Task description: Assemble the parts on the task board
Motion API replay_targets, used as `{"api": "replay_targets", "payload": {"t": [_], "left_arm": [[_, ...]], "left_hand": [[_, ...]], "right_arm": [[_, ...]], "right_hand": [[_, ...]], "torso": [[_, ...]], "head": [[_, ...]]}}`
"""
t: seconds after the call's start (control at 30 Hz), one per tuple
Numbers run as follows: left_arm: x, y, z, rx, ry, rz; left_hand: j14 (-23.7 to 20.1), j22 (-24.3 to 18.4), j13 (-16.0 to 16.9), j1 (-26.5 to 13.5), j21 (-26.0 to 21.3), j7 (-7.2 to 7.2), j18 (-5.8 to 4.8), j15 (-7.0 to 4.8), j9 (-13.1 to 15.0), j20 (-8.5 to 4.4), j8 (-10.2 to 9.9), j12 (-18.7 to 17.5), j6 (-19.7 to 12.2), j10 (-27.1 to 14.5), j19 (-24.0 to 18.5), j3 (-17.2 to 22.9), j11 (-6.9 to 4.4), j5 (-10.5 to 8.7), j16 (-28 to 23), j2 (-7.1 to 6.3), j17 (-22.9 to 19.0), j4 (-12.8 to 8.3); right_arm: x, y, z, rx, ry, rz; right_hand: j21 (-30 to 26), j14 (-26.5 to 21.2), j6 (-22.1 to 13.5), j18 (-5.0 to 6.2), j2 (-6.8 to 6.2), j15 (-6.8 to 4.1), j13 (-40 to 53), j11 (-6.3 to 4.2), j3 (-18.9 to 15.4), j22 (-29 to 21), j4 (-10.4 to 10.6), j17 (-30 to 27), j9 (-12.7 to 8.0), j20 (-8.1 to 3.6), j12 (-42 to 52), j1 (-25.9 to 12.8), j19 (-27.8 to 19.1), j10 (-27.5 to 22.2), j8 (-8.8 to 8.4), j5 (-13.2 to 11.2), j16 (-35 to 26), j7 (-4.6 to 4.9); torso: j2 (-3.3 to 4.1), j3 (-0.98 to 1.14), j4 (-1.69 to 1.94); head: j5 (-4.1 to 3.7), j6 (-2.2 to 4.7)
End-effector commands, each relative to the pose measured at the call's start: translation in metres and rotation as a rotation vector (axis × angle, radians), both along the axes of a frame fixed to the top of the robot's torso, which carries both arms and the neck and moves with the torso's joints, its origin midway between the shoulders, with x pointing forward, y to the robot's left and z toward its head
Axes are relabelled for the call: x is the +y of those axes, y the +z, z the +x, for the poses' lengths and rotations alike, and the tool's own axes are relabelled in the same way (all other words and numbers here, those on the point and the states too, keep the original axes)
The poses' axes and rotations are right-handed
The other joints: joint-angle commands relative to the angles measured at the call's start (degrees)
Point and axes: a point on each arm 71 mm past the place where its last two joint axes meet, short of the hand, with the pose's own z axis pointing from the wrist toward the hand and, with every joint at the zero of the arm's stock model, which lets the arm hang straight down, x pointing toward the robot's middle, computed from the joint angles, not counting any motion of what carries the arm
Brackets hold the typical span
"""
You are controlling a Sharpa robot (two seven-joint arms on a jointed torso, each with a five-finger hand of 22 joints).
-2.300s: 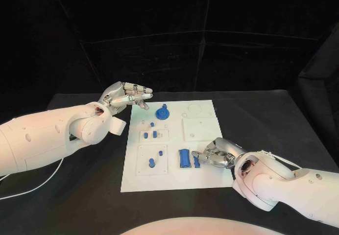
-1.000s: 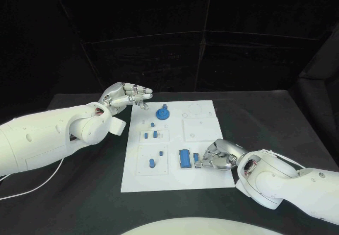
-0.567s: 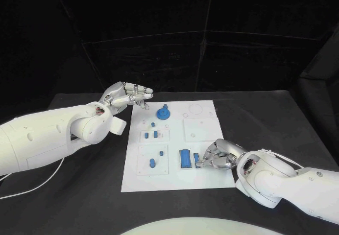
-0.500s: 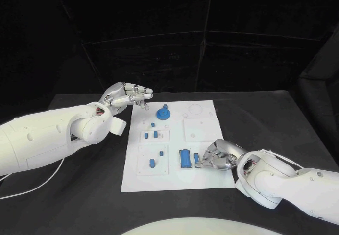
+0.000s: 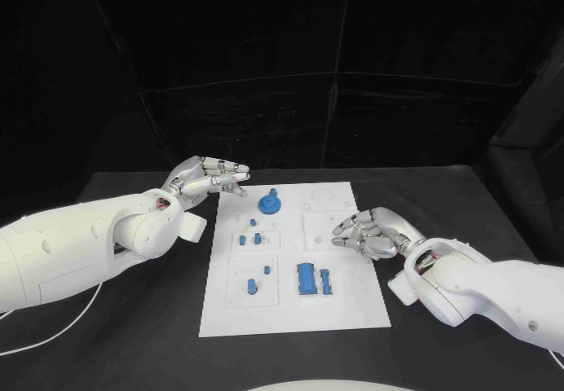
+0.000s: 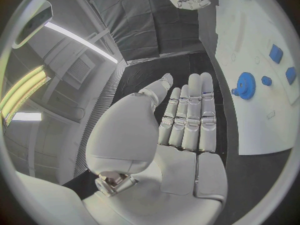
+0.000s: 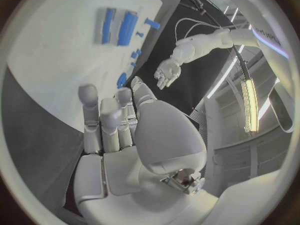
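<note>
Head view puts the white board (image 5: pixel 294 269) flat in the middle of the black table (image 5: pixel 470 212), long side running away from the robot. Holds, toward the near right, two long blue bars (image 5: pixel 313 278) lying side by side, long axes pointing away along the board; the wider bar on the left, the thinner one just beside it on the right. Further off, near the far left corner, carries a round blue gear (image 5: pixel 270 201) with a small blue piece beside it, and between gear and bars a scatter of small blue pieces (image 5: pixel 249 239). Right hand (image 5: pixel 370 233) hovers over the board's right edge, palm down, fingers apart and loosely bent, grasping nothing; bars lie just nearer the robot and slightly to the left of those fingertips, apart from them, not touching. Left hand (image 5: pixel 209 176) hangs off the board's far left corner, fingers straight and close together, thumb out, likewise empty; gear sits near its fingertips, just to the right. Right wrist view confirms the released fingers (image 7: pixel 103 120) with the two bars ahead on the white surface. Judged from this: right hand nearer the bars, left hand nearer the gear; any pick of a bar probably wants a pinch across its short width, reaching back toward the robot.
</note>
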Motion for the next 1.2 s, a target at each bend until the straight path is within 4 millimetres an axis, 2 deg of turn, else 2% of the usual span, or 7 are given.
{"api": "replay_targets", "payload": {"t": [0.03,0.53,0.6,0.63,1.07,1.13,1.2], "left_arm": [[0.006,0.000,0.004,0.036,0.035,-0.082],[0.028,-0.006,0.030,-0.049,0.203,-0.105],[0.026,-0.008,0.032,-0.056,0.219,-0.100],[0.023,-0.011,0.030,-0.009,0.162,-0.075],[-0.003,-0.021,0.013,-0.008,0.226,-0.051],[-0.011,-0.023,0.007,-0.008,0.247,-0.044],[-0.022,-0.026,-0.002,-0.009,0.277,-0.033]], "left_hand": [[-2.4,-2.1,-0.1,-0.4,-3.3,-0.22,-0.28,0.93,0.0,0.88,0.1,-0.3,-0.2,-0.5,-3.2,-0.2,0.25,0.02,-4.5,0.60,-2.6,0.2],[-8.3,-12.2,-0.3,-1.3,-17.3,-0.96,0.33,5.56,-0.5,6.66,-2.5,-6.2,-2.6,-2.7,-14.9,-0.9,2.51,0.01,-23.0,0.81,-13.3,1.0],[-8.1,-12.8,-0.2,-1.3,-17.9,-0.92,0.64,5.64,-0.5,7.07,-2.5,-6.7,-2.7,-2.7,-15.2,-1.2,2.59,-0.01,-23.8,0.88,-13.9,1.0],[-23.9,-16.3,-3.8,-23.3,-19.9,-4.02,-2.89,2.61,-4.2,2.37,-6.2,-8.4,-19.5,-19.8,-27.7,-6.5,-0.57,-2.66,-27.3,4.77,-16.8,3.8],[-37.2,-19.6,-3.8,-42.8,-25.0,-6.66,-4.42,0.52,-4.2,-1.65,-6.2,-12.6,-34.3,-34.7,-38.8,-11.3,-3.10,-2.66,-30.7,4.77,-19.5,3.8],[-39.1,-20.0,-3.8,-45.4,-25.0,-7.03,-4.81,-3.50,-4.2,-2.21,-6.2,-12.6,-36.3,-36.8,-40.3,-12.0,-3.47,-2.66,-31.2,4.77,-19.9,3.8],[-41.0,-20.5,-3.8,-48.2,-25.0,-11.25,-5.04,-3.50,-4.2,-2.81,-6.2,-12.6,-38.4,-38.9,-41.9,-12.7,-7.60,-2.66,-31.6,4.77,-24.0,3.8]], "right_arm": [[-0.013,0.012,0.025,-0.046,-0.098,0.291],[-0.016,0.023,0.116,-0.119,-0.080,0.451],[-0.015,0.022,0.120,-0.119,-0.079,0.454],[-0.018,0.019,0.119,-0.129,-0.135,0.375],[0.001,0.016,0.088,-0.097,-0.253,0.496],[0.006,0.015,0.079,-0.081,-0.289,0.526],[0.011,0.014,0.068,-0.062,-0.328,0.553]], "right_hand": [[-8.8,-5.7,-0.8,1.50,0.30,0.71,-9.5,0.77,1.0,-9.2,-1.6,-15.8,-1.2,0.71,-11.3,1.1,-5.8,-5.1,-1.92,-0.7,-14.4,0.77],[-41.1,-20.8,3.5,1.39,-0.55,9.57,-50.2,6.64,11.0,-29.7,-9.7,-42.2,-9.6,9.30,-42.2,-2.3,-15.5,-6.3,-15.42,-6.7,-58.2,4.36],[-43.0,-18.3,4.2,1.65,-0.02,9.14,-52.7,6.57,11.6,-31.5,-11.2,-43.8,-10.2,9.01,-42.2,-2.8,-12.6,-5.9,-16.47,-6.7,-59.2,4.38],[-48.6,-37.5,-12.4,-2.14,-3.27,7.16,-53.6,4.00,9.0,-35.9,-7.3,-45.6,-14.8,5.12,-45.9,-25.3,-28.3,-24.8,-20.71,-8.2,-61.0,0.86],[-54.6,-52.0,-25.9,-3.73,-3.27,1.99,-58.6,-2.11,3.4,-40.8,-5.1,-51.4,-14.8,1.60,-45.9,-44.9,-39.6,-40.1,-20.71,-12.5,-66.2,-2.00],[-55.3,-54.2,-27.8,-3.74,-3.27,1.99,-58.6,-2.11,3.4,-41.4,-4.7,-51.4,-14.8,1.14,-45.9,-47.6,-41.3,-42.3,-20.71,-12.5,-66.2,-2.39],[-56.1,-56.5,-29.8,-4.37,-3.27,1.99,-58.6,-2.11,3.4,-42.0,-4.2,-51.4,-14.8,0.64,-45.9,-50.4,-43.2,-44.6,-20.71,-12.5,-66.2,-2.85]], "torso": [[-1.13,-0.46,0.15],[-2.50,-0.44,-0.03],[-2.47,-0.29,0.13],[-2.35,-0.53,-0.14],[-6.60,0.12,0.94],[-7.20,0.22,1.09],[-7.63,0.28,1.20]], "head": [[-0.37,1.88],[-0.41,8.59],[-0.41,8.94],[-0.39,8.45],[-0.49,6.76],[-0.50,6.52],[-0.51,6.35]]}}
